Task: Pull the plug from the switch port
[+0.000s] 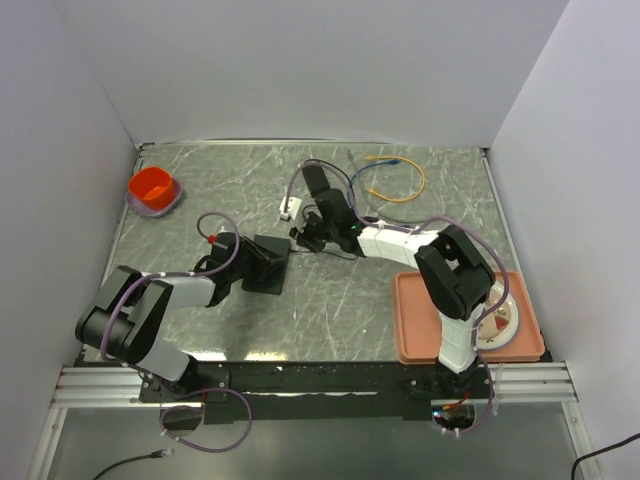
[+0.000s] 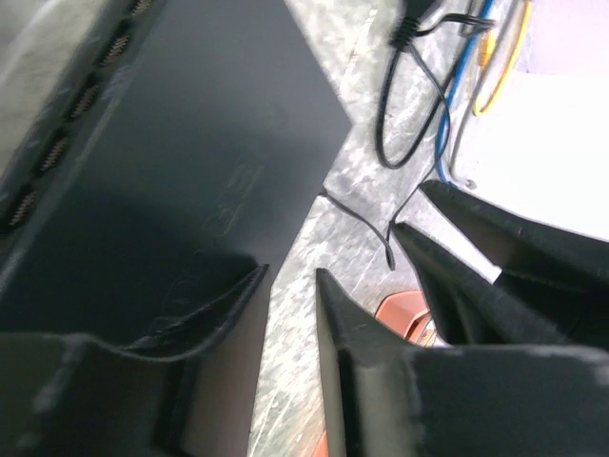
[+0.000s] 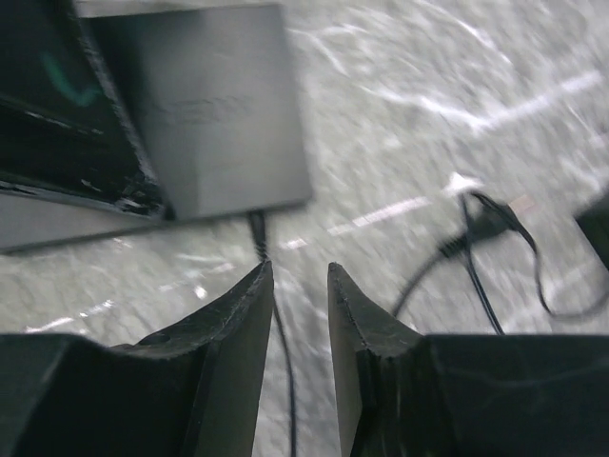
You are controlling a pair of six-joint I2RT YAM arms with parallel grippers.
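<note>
Table (image 1: pixel 340 320) was grey-green marble-look, w/ white veins. Far-left corner: an orange bowl (image 1: pixel 153 187). Flat black switch box (image 1: pixel 268 262) lay left of centre, flat on the top. From my right wrist cam I saw a thin black lead (image 3: pixel 283 362) run off the box's edge and across the marble twd me. Small white block (image 1: pixel 289 209) sat on my right gripper. Yellow cable (image 1: pixel 423 180) looped at the far side, right of centre, w/ a blue one beside it. Pink tray (image 1: pixel 415 300) sat at the near-right corner, well apart from the box.
</note>
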